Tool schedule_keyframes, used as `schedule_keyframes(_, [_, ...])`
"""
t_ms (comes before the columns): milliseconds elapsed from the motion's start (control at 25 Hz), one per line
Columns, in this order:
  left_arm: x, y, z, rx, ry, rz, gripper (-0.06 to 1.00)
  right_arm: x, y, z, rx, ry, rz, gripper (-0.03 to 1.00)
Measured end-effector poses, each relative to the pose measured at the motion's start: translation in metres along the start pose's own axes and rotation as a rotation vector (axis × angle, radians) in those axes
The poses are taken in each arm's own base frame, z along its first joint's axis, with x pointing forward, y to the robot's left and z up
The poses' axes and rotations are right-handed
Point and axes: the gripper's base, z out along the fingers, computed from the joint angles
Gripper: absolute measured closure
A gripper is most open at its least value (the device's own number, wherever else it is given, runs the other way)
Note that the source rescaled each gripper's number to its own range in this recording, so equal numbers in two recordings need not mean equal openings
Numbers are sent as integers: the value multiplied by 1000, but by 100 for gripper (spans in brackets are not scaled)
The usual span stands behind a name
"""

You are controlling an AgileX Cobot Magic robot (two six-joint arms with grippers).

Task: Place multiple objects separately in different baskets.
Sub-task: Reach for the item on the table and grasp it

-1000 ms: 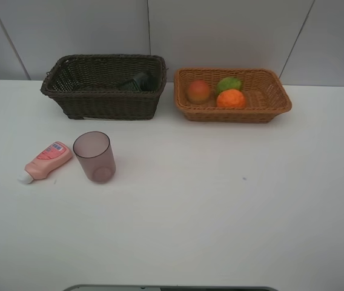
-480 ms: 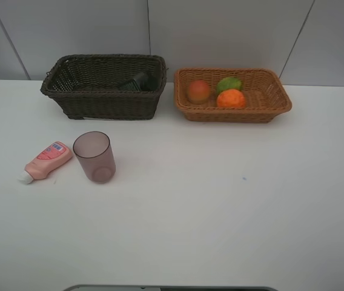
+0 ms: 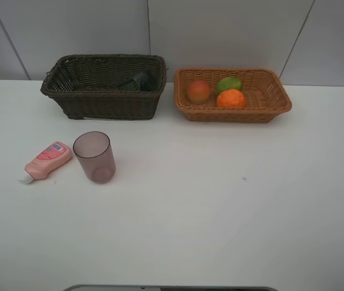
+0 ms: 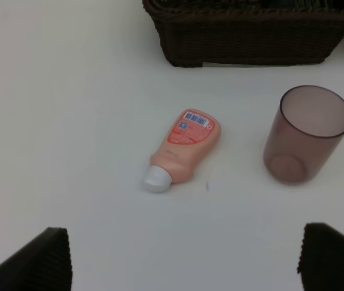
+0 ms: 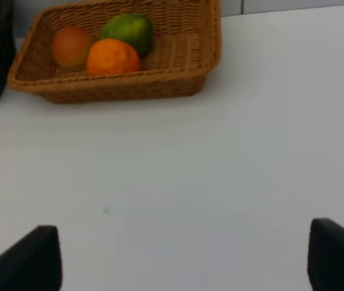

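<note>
A white table (image 3: 220, 212) carries a dark brown basket (image 3: 102, 104) and an orange-tan basket (image 3: 232, 114) side by side at the back; nearer, a pink tube (image 3: 48, 160) lies just beside an upright mauve cup (image 3: 94, 157)

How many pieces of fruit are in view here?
3, all in the orange-tan basket: a red-orange peach-like fruit at its left, a green fruit behind, an orange in front of it. The dark basket has its inside partly hidden.

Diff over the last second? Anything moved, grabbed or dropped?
Nothing visibly changed. The pink tube lies and the mauve cup stands on the table in front of the dark basket, with a dark green cup-like thing inside it. The peach, green fruit and orange sit in the tan basket. The left gripper and right gripper are open and empty.
</note>
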Motion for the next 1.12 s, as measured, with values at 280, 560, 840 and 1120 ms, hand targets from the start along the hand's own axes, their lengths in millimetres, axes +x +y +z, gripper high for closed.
schedule_keyframes(280, [0, 0, 0, 0, 0, 0, -2, 2, -1, -3, 102, -25, 55, 14])
schedule_keyframes(560, [0, 0, 0, 0, 0, 0, -2, 8, -1, -12, 113, -91, 14, 14])
schedule_keyframes(840, [0, 0, 0, 0, 0, 0, -2, 8, -1, -13, 118, -93, 14, 14])
schedule_keyframes(1120, [0, 0, 0, 0, 0, 0, -2, 8, -1, -13, 118, -93, 14, 14])
